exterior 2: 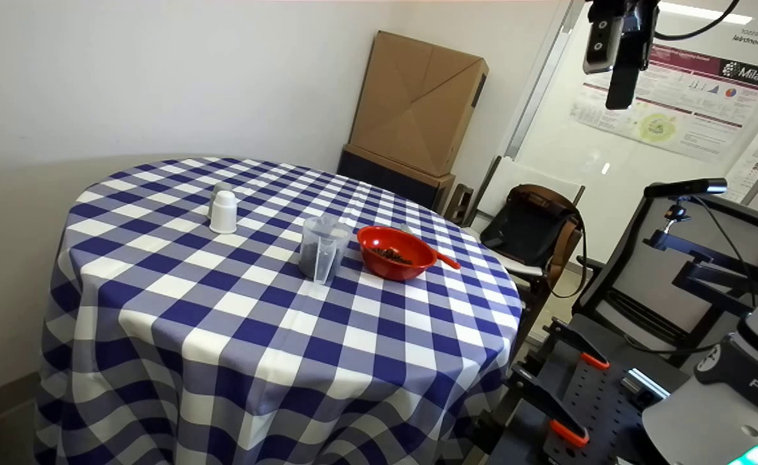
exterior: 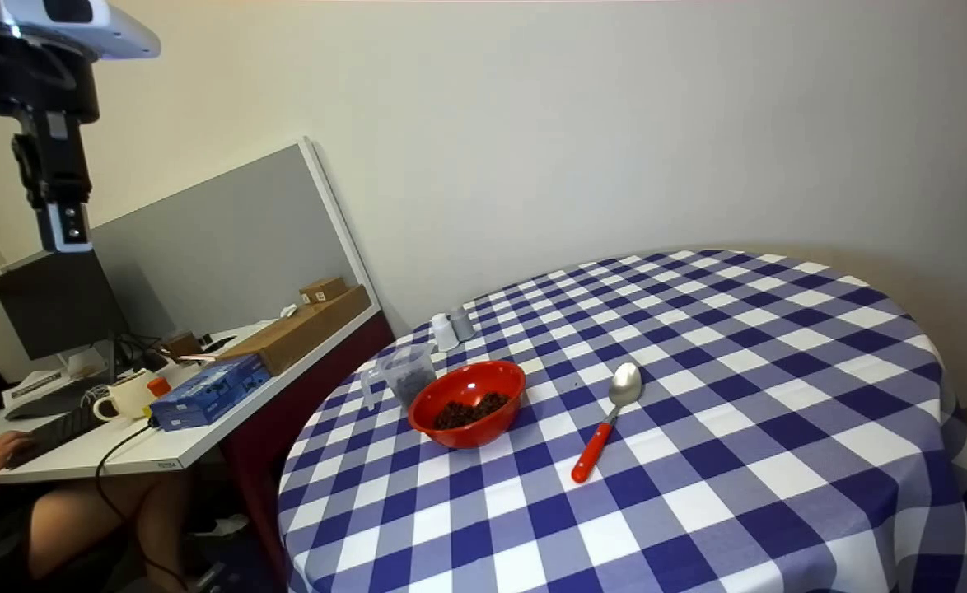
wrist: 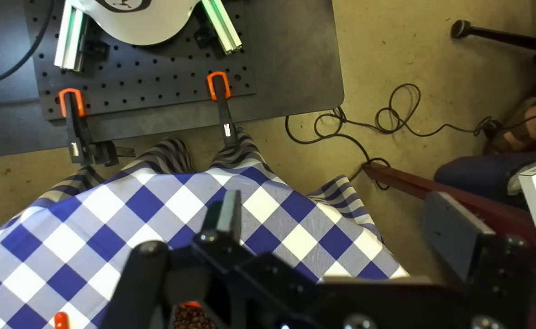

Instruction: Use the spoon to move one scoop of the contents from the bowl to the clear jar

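The red bowl [exterior: 483, 434] stands on the checked tablecloth with dark brown contents [exterior: 471, 410] inside. It also shows in an exterior view [exterior 2: 395, 271], and its rim peeks out in the wrist view [wrist: 192, 304]. The clear jar [exterior: 409, 375], with a handle, stands beside the bowl and also shows in an exterior view [exterior 2: 323, 252]. Its lower part looks dark. The spoon [exterior: 594, 451] lies on the cloth, scoop away from its red handle; the bowl partly hides it in an exterior view [exterior 2: 448, 260]. My gripper [wrist: 341, 219] is open and empty, high above and off to the table's side [exterior: 69, 239].
A white shaker [exterior 2: 223, 213] and a grey shaker [exterior: 461, 323] stand beyond the jar. A desk [exterior: 146, 453] with a blue box [exterior: 212, 391] and a seated person adjoins the table. Clamps [exterior 2: 560, 413] hold the robot's base plate near the table edge.
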You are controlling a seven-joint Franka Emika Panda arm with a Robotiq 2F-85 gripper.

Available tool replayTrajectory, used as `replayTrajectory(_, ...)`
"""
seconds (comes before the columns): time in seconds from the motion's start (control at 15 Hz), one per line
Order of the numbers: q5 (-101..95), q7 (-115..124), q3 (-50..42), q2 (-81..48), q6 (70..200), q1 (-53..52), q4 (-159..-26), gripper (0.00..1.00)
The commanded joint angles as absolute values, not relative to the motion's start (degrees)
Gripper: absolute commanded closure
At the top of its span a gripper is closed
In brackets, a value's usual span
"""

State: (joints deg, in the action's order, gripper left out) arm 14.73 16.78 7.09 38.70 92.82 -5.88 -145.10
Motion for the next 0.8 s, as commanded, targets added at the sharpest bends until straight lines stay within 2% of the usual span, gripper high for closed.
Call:
replayTrajectory(0.0, 15.1, 16.3, 7.9, 38.7, 92.6, -4.9, -145.0, 0.0)
replayTrajectory(0.33, 14.2, 16.9, 8.3, 38.7, 93.1, -4.4, -144.9, 0.0)
replayTrajectory(0.73, 1.9, 16.5, 6.4, 37.5, 99.3, 2.8, -144.6, 0.0)
